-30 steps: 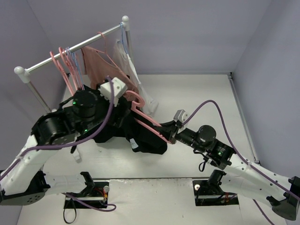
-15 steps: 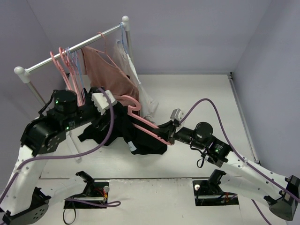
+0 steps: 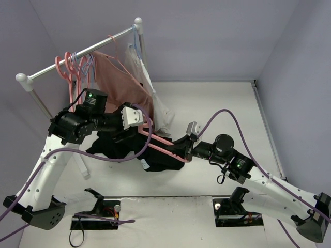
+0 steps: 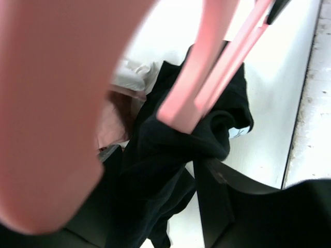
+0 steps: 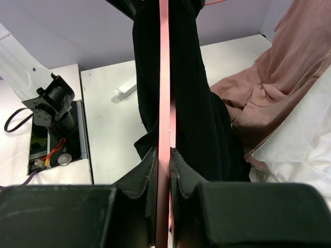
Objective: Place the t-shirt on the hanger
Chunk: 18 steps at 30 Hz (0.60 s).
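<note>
The black t-shirt (image 3: 161,163) hangs bunched over the pink hanger (image 3: 166,143), which slants from the rack side down to the right. My right gripper (image 3: 185,151) is shut on the hanger's lower end; in the right wrist view its fingers clamp the pink bar (image 5: 164,77), with black fabric (image 5: 194,93) draped on both sides. My left gripper (image 3: 138,128) is at the hanger's upper end. In the left wrist view (image 4: 165,181) the black fabric (image 4: 170,150) fills its jaws, below the hanger (image 4: 217,77). The hanger's hook is partly hidden.
A clothes rack (image 3: 77,58) stands at the back left with spare pink hangers (image 3: 69,72), lilac hangers (image 3: 89,64), a dusty-pink garment (image 3: 119,82) and a white garment (image 3: 151,90). Both garments show in the right wrist view, pink (image 5: 279,77) and white (image 5: 300,150). Grey walls enclose the table.
My left arm has lowered and turned its wrist, toward the hanger's upper end, dragging black fabric along. The hanger's hook has gone partly out of sight. The right gripper has barely moved.
</note>
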Available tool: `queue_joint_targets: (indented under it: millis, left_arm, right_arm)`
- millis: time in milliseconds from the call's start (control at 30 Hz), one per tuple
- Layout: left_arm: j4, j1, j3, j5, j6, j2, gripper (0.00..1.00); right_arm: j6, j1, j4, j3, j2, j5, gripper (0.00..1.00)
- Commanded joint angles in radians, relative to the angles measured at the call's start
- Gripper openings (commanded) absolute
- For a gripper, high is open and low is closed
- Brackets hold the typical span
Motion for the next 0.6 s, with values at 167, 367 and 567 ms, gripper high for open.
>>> queue_joint_targets:
  millis: [167, 367, 567]
  left_arm:
    - [-0.023, 0.009, -0.064, 0.171, 0.089, -0.039, 0.38]
    - [-0.023, 0.009, -0.111, 0.196, 0.09, -0.048, 0.36]
    - [-0.023, 0.009, -0.136, 0.201, 0.091, -0.08, 0.23]
  right_arm:
    - [0.0, -0.023, 0.116, 0.07, -0.02, -0.052, 0.0]
    - [0.005, -0.033, 0.114, 0.084, 0.003, -0.104, 0.0]
    - [0.007, -0.057, 0.108, 0.075, -0.019, -0.121, 0.0]
